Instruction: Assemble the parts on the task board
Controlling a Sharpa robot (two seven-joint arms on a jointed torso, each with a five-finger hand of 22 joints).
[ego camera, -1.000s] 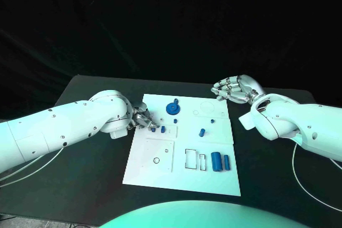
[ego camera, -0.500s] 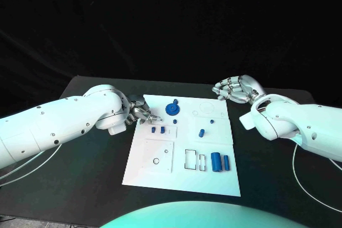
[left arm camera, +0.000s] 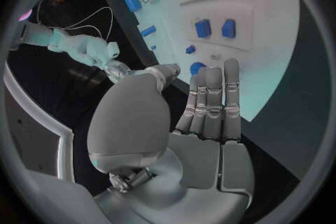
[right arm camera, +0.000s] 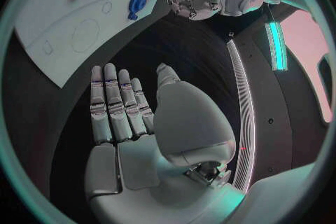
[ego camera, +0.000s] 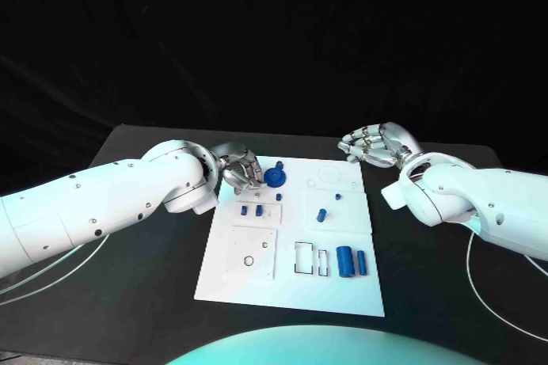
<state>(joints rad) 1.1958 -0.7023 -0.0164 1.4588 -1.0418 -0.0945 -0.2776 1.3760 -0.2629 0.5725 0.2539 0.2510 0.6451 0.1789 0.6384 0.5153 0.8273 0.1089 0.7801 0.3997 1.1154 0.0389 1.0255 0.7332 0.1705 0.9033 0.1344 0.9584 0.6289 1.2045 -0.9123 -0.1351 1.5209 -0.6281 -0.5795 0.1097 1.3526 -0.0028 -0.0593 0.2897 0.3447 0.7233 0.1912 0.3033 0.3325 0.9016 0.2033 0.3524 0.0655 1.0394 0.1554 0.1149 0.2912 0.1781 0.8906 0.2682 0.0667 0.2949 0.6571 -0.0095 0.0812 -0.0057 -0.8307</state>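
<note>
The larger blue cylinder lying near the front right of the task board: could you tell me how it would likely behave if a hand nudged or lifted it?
The larger blue cylinder lies on its side on the flat task board, so a sideways nudge would probably roll it, perhaps into the slimmer blue cylinder beside it. It looks solid and rigid, so it should not flex when gripped. Its smooth round surface might slip between fingertips.

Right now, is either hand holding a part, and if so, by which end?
Nothing is held. The left hand hovers open over the task board's far left corner; the right hand hangs open beyond its far right corner.
</note>
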